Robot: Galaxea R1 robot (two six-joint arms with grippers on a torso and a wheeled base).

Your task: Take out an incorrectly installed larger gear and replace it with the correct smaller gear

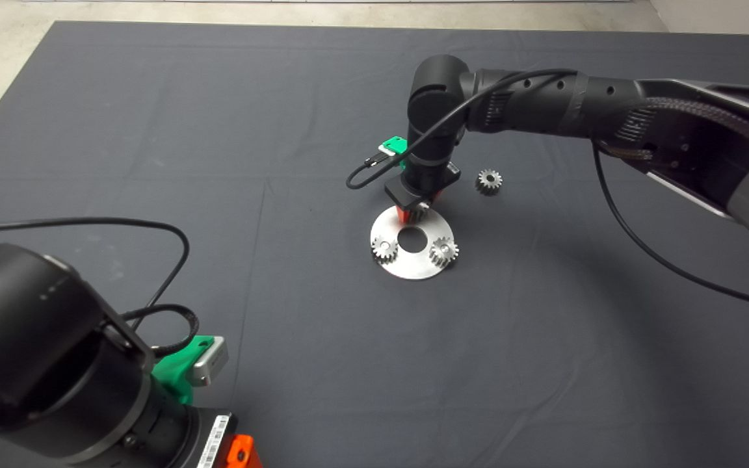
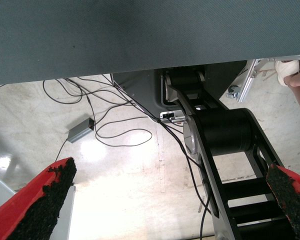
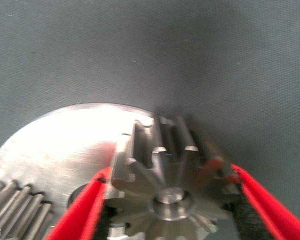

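My right gripper [image 1: 417, 211] points down over the far rim of a round steel plate [image 1: 413, 268]. It is shut on the smaller gear [image 1: 421, 209], a tall grey gear with bright radial cuts around its small centre hole. In the right wrist view the red fingers [image 3: 85, 210] press both sides of this gear [image 3: 165, 170] above the plate [image 3: 60, 145]. I cannot tell whether the gear touches the plate. The larger gear [image 1: 489, 181] lies on the dark mat, to the right of the gripper. My left gripper [image 2: 175, 200] is parked at the lower left, open and empty.
Two short gears [image 1: 384, 249] [image 1: 444, 250] sit on the plate on either side of its large centre hole [image 1: 412, 239]. One of them shows in the right wrist view [image 3: 15, 207]. The left wrist view shows the floor with cables and a grey box [image 2: 81, 131].
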